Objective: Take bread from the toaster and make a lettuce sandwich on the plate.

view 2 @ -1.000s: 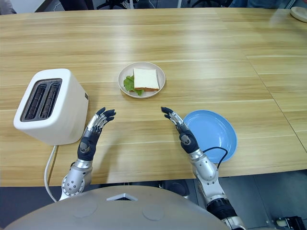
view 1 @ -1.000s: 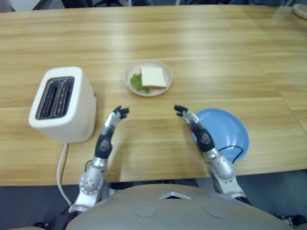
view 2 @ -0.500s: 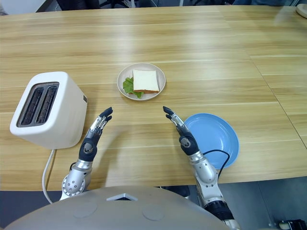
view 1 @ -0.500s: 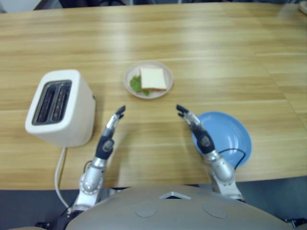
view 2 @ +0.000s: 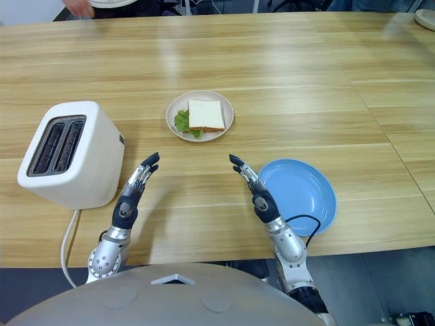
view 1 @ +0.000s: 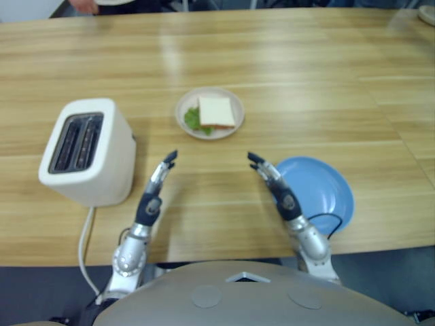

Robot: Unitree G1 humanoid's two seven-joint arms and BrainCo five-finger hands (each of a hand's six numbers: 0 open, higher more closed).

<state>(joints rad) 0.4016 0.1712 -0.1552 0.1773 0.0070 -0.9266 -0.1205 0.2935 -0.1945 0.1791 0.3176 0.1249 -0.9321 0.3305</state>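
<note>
Left hand [view 2: 134, 190] has opened a little wider; it and right hand [view 2: 257, 193] hover with fingers released, empty, before the plate [view 2: 228, 109].

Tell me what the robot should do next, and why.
Probably just draw back and stop: bread already lies over lettuce on the plate, the toaster slots look empty, and the left hand and right hand are open, holding nothing.

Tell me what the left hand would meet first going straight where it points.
Likely the near left rim of the plate, beside the lettuce; bare table lies before that. The left hand may pass above it: height is unclear.
</note>
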